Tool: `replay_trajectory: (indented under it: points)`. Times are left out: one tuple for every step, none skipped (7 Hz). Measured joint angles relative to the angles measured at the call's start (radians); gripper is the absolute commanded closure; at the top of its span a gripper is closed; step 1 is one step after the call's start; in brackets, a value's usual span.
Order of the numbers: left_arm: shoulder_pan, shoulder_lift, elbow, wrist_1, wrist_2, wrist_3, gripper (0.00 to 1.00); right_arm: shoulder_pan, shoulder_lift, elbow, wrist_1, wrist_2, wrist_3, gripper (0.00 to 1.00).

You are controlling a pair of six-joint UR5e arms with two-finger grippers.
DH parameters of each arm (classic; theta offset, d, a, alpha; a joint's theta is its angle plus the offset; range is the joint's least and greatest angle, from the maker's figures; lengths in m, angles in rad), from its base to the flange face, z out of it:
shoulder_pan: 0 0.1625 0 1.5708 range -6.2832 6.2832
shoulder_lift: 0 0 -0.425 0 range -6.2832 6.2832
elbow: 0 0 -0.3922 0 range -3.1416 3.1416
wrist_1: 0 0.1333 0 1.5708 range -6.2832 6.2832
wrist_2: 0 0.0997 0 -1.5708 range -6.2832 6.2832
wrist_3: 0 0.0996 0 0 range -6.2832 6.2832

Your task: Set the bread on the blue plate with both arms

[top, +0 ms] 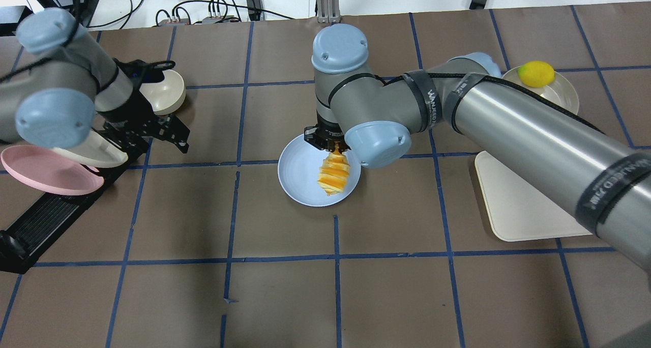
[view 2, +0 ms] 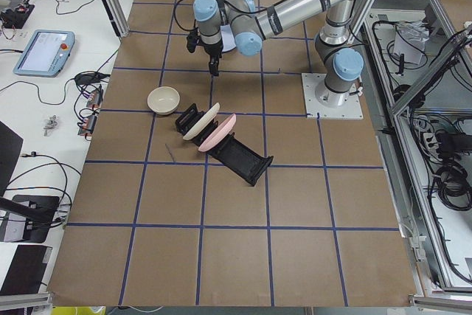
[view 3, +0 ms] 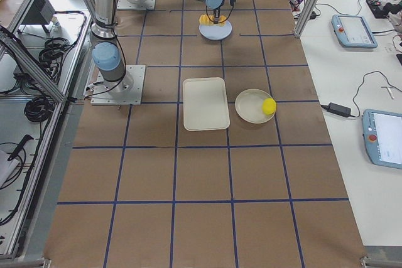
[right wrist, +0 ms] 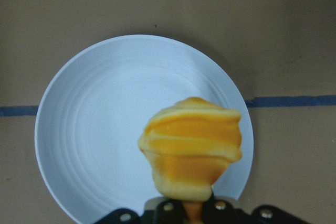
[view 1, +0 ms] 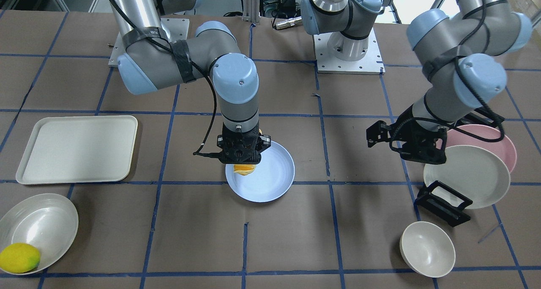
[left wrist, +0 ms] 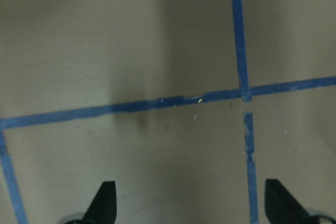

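The bread (top: 334, 173), striped orange and cream, hangs end-down from my right gripper (top: 333, 147), which is shut on its upper end. It hangs over the blue plate (top: 300, 177) at the table's middle, on the plate's right part. I cannot tell whether its lower end touches the plate. The right wrist view shows the bread (right wrist: 191, 148) in front of the plate (right wrist: 105, 129). My left gripper (top: 152, 119) is open and empty, above the table beside the plate rack. Its fingertips (left wrist: 105, 203) show spread wide over bare table.
A black rack (view 1: 444, 204) holds a cream plate (view 1: 469, 175) and a pink plate (view 1: 494, 141) beside the left arm. A cream bowl (view 1: 427, 249) stands near it. A cream tray (view 1: 78, 149) and a bowl (view 1: 42, 221) with a yellow lemon (view 1: 19, 258) lie on the right arm's side.
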Motion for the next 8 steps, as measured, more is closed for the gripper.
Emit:
replay_trajectory:
  points:
    - [-0.001,0.007,0.13,-0.179,0.033,0.0,0.02,0.011,0.037,-0.001,-0.047,-0.001,0.027,0.92]
    - [-0.008,0.015,0.239,-0.316,0.045,-0.012,0.02,0.017,0.061,-0.002,-0.077,-0.003,0.04,0.89]
    - [-0.023,0.03,0.3,-0.385,0.013,-0.06,0.01,0.018,0.071,-0.002,-0.089,-0.003,0.044,0.01]
    - [-0.047,0.044,0.316,-0.391,-0.03,-0.168,0.01,0.019,0.075,-0.002,-0.093,-0.005,0.04,0.0]
    - [-0.086,0.051,0.3,-0.351,-0.047,-0.283,0.01,0.019,0.078,-0.001,-0.1,-0.003,0.03,0.0]
    - [-0.123,0.063,0.254,-0.281,-0.052,-0.335,0.01,0.019,0.078,-0.002,-0.107,0.007,0.027,0.0]
    - [-0.143,0.087,0.185,-0.195,-0.054,-0.351,0.0,0.019,0.078,-0.002,-0.11,0.016,0.027,0.0]
    - [-0.151,0.116,0.119,-0.119,-0.053,-0.354,0.0,0.019,0.078,-0.002,-0.111,0.02,0.028,0.0]
